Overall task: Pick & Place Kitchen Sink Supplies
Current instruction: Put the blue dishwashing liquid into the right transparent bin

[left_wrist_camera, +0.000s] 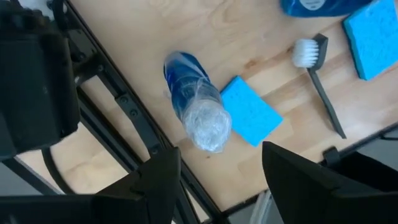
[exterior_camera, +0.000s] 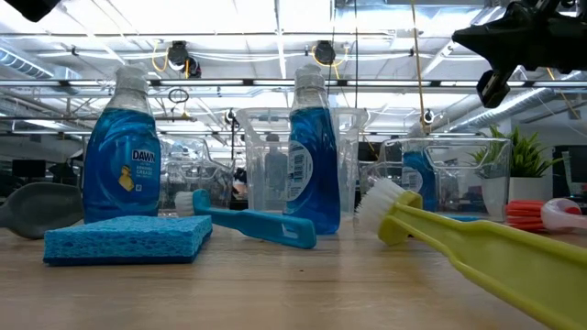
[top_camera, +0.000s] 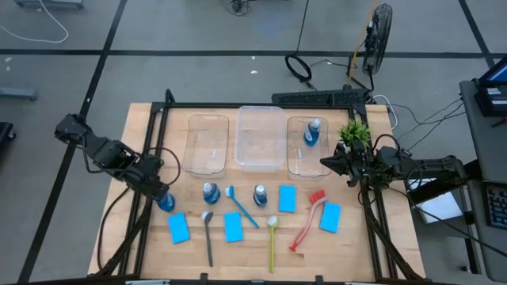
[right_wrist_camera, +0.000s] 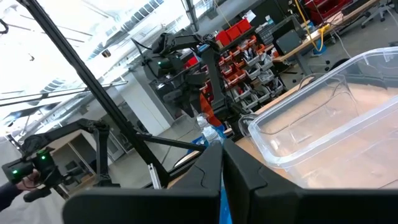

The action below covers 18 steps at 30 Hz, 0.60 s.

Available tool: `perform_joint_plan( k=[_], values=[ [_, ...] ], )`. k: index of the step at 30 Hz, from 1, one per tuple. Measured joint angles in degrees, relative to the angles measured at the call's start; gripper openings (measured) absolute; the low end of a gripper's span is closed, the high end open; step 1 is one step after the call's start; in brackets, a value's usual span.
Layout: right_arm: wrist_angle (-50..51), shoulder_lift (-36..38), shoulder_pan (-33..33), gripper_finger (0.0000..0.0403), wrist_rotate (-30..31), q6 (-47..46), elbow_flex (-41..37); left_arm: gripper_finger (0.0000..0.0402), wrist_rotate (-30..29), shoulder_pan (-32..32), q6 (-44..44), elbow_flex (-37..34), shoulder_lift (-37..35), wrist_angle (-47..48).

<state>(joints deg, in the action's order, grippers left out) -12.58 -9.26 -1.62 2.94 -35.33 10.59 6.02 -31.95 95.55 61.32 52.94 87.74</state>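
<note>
The left tool [top_camera: 161, 190] hangs at about 8 o'clock on the worktop [top_camera: 142, 237], its fingers spread on either side of a blue bottle [top_camera: 165, 201] that stands by the worktop's left frame; from the left wrist view the fingers flank the bottle's pale cap [left_wrist_camera: 208, 127] with gaps showing, so a firm grasp cannot be told. The right tool [top_camera: 326, 162] is clenched on nothing, hovering at about 3 o'clock just beside the right clear tub [top_camera: 307, 146], which holds a second blue bottle [top_camera: 312, 132]. A small green plant [top_camera: 354, 132] stands behind that tool.

Two more bottles stand near the middle, one [top_camera: 211, 192] toward 7 o'clock, the other [top_camera: 260, 195] at 6 o'clock. Two further clear tubs [top_camera: 207, 144] [top_camera: 260, 137] lie toward 12 o'clock.

Four blue sponges lie flat along the 6 o'clock side: [top_camera: 179, 227], [top_camera: 233, 226], [top_camera: 287, 199], [top_camera: 329, 217]. The dark brush [top_camera: 207, 236], blue brush [top_camera: 242, 206], yellow-green brush [top_camera: 272, 241] and red brush [top_camera: 307, 220] lie among them.
</note>
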Motion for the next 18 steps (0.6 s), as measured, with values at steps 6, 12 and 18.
perform_joint_plan(
  k=[6, 12, 18],
  values=[
    [0.0, 0.0, 0.0, 0.0000, 0.0, 0.0, 0.0, 0.0227, -3.6, -1.7, -0.9, 0.0, 3.0, -0.1],
    [0.0, 0.0, 0.0, 0.0000, 0.0, 0.0, 0.0, 0.0227, -2.2, -1.7, -3.1, 0.0, 6.6, -0.1],
    [0.0, 0.0, 0.0, 0.0000, 0.0, 0.0, 0.0, 0.0227, -1.1, -1.6, -4.8, 0.0, 8.5, 1.9]
  ],
)
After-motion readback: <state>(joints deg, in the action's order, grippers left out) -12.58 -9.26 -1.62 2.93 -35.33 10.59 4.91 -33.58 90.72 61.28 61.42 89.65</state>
